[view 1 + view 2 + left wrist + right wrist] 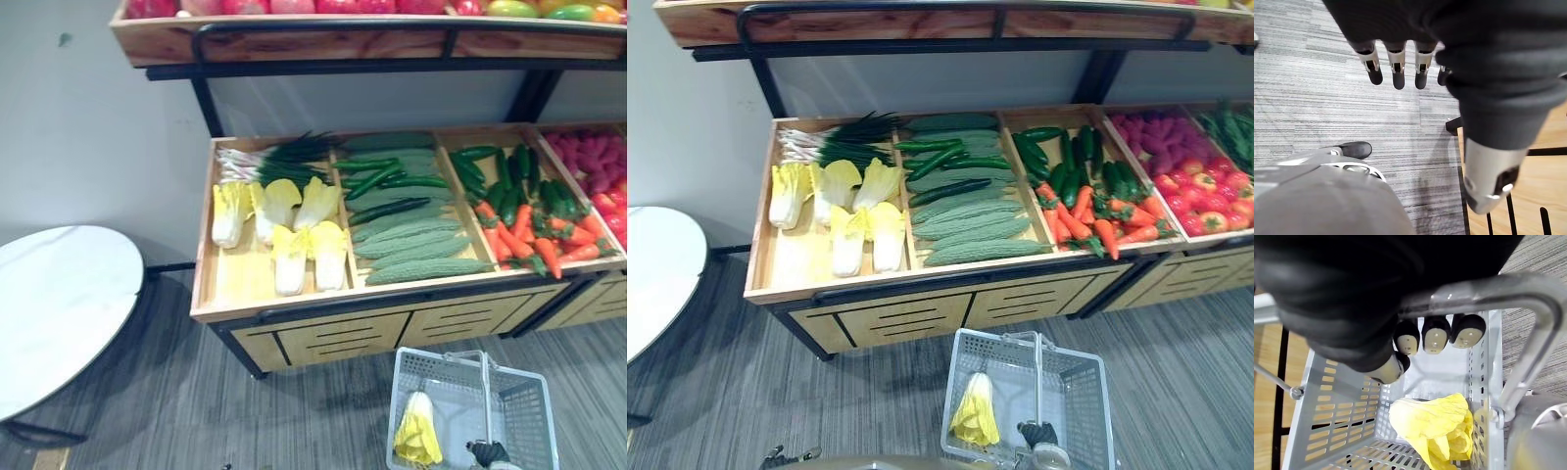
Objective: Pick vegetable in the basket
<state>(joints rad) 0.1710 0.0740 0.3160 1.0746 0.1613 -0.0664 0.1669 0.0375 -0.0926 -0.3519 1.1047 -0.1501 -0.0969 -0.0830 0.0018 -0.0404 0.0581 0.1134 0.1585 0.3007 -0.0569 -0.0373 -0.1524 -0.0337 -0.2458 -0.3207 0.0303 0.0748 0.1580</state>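
- My right hand (1436, 335) is curled round the metal handle (1484, 289) of the grey plastic basket (1327, 401). The dark fingertips wrap under the bar, and the dark cover hides the palm.
- From the head views only the top of this hand is seen, cut off at the frame's lower edge.
- One yellow cabbage (1435, 423) lies in the basket to the left of my right hand, against the wall. Its far end is in plain sight.
- My left hand (1398, 73) hangs over the grey floor (1327, 98) with its fingers straight and slightly apart, holding nothing.
- Ahead of my right hand, beyond the basket, the wooden stand (294, 294) holds more cabbages (279, 230), green gourds (416, 250) and carrots (519, 240).
- The stand's far right bins are cut off.
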